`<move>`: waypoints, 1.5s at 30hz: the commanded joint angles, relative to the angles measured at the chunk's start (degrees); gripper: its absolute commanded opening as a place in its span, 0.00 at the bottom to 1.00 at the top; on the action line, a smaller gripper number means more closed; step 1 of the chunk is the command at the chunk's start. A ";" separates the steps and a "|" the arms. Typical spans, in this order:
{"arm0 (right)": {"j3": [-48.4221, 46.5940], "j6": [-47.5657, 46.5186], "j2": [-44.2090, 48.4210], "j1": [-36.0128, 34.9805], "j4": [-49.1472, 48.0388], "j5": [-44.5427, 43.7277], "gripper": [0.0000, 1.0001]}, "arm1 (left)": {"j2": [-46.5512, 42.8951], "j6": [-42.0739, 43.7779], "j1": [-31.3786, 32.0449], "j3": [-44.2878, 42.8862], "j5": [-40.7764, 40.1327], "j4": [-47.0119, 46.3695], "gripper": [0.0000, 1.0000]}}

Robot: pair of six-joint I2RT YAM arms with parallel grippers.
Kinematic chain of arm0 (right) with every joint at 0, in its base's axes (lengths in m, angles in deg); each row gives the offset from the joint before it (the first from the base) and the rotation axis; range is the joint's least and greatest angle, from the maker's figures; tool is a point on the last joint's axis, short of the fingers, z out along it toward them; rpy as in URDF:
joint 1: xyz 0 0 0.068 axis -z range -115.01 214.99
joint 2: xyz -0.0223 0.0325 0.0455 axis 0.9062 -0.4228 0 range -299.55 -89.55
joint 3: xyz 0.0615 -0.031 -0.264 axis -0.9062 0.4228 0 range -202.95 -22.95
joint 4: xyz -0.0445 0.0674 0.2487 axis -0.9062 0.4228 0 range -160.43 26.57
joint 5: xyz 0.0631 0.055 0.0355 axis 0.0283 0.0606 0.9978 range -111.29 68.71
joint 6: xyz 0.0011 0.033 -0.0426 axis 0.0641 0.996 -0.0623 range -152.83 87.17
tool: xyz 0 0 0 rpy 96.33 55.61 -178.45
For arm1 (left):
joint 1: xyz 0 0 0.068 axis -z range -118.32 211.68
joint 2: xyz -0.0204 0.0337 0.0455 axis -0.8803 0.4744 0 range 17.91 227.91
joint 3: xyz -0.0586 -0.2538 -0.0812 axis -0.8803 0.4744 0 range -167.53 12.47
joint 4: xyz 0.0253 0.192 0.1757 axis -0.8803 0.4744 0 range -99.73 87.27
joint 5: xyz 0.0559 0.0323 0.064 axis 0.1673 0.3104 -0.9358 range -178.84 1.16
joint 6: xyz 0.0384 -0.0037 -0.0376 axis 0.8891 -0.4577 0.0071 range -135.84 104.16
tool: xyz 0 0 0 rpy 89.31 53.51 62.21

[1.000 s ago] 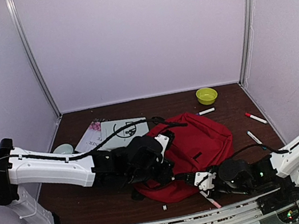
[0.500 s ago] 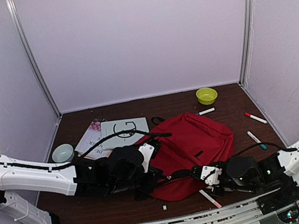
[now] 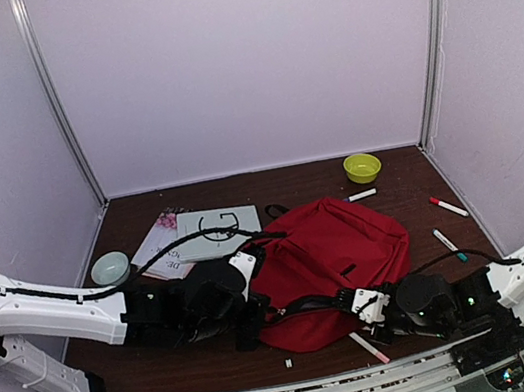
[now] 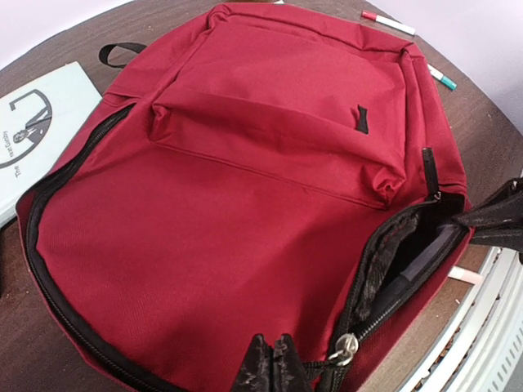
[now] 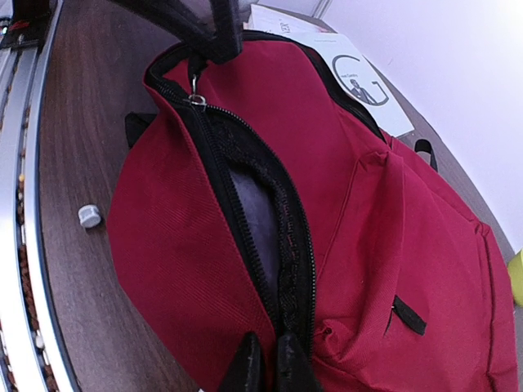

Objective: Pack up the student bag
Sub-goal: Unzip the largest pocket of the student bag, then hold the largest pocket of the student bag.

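Observation:
The student bag (image 3: 332, 257) is a red backpack lying flat at the table's near middle, front pocket (image 4: 278, 106) up. Its main zipper gapes along the near edge, showing dark grey lining (image 5: 253, 216). My left gripper (image 3: 252, 304) sits at the bag's left near corner, shut on the black cord of the silver zipper pull (image 4: 345, 349); its tips (image 4: 276, 363) are pressed together. My right gripper (image 3: 348, 305) is at the bag's near right corner, shut (image 5: 265, 359) on the fabric rim beside the zipper. The two hold the opening's opposite ends.
A white book (image 3: 217, 230) and a floral one (image 3: 160, 239) lie left of the bag. A teal bowl (image 3: 109, 268) is at far left, a yellow-green bowl (image 3: 362, 167) at the back. Markers (image 3: 449, 206) (image 3: 447, 241) (image 3: 362, 194) lie right; a pink one (image 3: 368, 347) and white cap (image 3: 288, 362) are near the front edge.
My left gripper has drawn back leftward and nearer with the zipper pull, lengthening the open gap. The bag has flattened and shifted slightly. The right gripper has edged right, still on the rim.

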 commanded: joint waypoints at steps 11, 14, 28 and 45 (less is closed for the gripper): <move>-7.36 11.32 -3.23 -0.86 5.03 2.18 0.56 | 5.48 -0.50 0.56 -8.52 2.71 -1.79 0.00; -7.94 11.98 -3.65 -2.45 3.93 2.13 0.72 | 5.81 -0.34 0.62 -9.62 2.05 -0.93 0.00; -10.90 10.76 -9.77 -5.47 -0.55 1.57 0.72 | 6.00 -0.46 0.62 -10.75 1.45 -0.39 0.00; -14.12 4.43 -16.85 -5.44 -7.13 -1.78 0.58 | 6.18 0.24 0.62 -11.49 3.82 -0.17 0.00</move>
